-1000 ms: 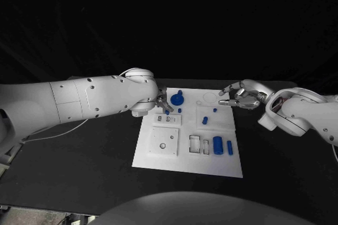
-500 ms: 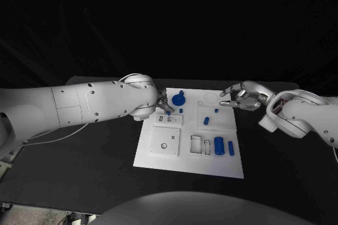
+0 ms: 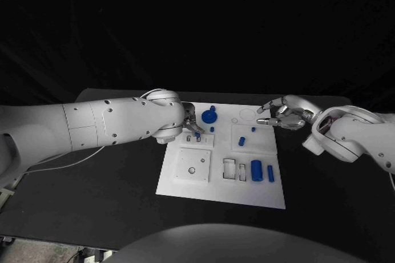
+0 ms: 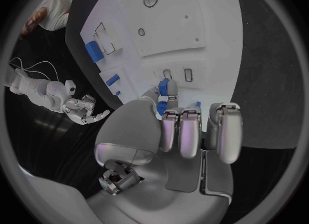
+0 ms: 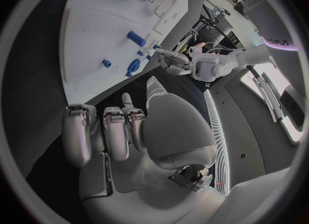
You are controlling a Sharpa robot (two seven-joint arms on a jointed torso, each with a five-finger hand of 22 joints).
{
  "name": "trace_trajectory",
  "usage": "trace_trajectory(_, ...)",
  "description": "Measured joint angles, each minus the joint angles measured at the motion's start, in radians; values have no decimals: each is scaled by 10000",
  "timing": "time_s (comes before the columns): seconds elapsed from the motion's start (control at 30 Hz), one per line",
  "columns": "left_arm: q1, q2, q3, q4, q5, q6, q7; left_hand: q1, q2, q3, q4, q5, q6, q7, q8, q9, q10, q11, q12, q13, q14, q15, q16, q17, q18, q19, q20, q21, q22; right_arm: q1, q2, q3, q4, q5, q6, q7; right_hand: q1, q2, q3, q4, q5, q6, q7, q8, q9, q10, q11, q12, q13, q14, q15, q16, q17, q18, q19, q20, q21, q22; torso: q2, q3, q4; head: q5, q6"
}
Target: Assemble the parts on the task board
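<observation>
The counter (image 3: 99, 189) is black, and the room behind it is dark. The white task board (image 3: 222, 186) lies in the middle of it. Small blue parts sit on the board, and a bigger blue cylinder (image 3: 255, 170) lies near its right side. The left hand (image 3: 193, 124) is over the board's far left corner, pinching a little blue part (image 4: 164, 87) in its fingertips. The right hand (image 3: 284, 114) hangs just past the board's far right edge, fingers bent and apart, holding nothing.

The black table (image 3: 99, 189) carries the white task board (image 3: 197, 186) at its middle.
</observation>
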Motion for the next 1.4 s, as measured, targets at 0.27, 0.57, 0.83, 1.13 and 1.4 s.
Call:
trace_trajectory(0.27,-9,-8,0,-4,38,112,-3,0,0,12,12,0,0,1,0,1,-1,1,0,0,0,0,0,-1,0,0,0,0,-1,-3,35,0,-23,10,2,2,0,0,0,0,0,0,0,0,0,0,0,0,0,0,0,0,0,0,0,0,0,-1,1,-3,3,33,0)
trace_trajectory(0.57,-11,0,0,-37,67,228,-4,0,0,12,12,0,0,2,0,9,-1,1,0,1,0,0,0,-1,1,0,0,0,-1,-4,68,0,-42,18,9,1,0,0,0,0,0,0,0,0,1,0,0,0,0,0,0,0,-1,0,0,0,0,-1,0,-2,3,46,0)
trace_trajectory(0.83,-12,-1,-2,-32,70,296,-5,0,0,40,40,1,0,2,-47,8,-1,2,0,1,0,0,0,-1,0,0,0,0,-2,-6,58,0,-42,23,18,-9,0,0,0,0,0,0,0,0,1,0,0,0,0,0,0,0,-1,0,0,0,0,-2,-1,-3,2,24,0)
trace_trajectory(1.13,-14,16,-2,-4,50,368,-5,0,0,40,40,1,0,3,-47,7,-2,2,0,1,0,0,0,-2,-1,-37,-36,0,-3,-9,47,0,-37,26,23,-16,0,0,0,0,0,0,0,0,2,0,0,0,0,0,0,0,-2,0,0,0,0,-2,-4,-3,1,43,0)
trace_trajectory(1.4,-32,54,-3,-37,46,418,-7,0,0,40,40,1,0,3,-47,15,-2,2,0,1,0,0,0,-2,-1,-37,-36,-12,-3,-16,47,0,-31,28,26,-17,0,0,0,0,0,0,0,1,2,0,0,0,0,0,0,0,-2,0,0,0,0,6,-5,-3,0,51,0)
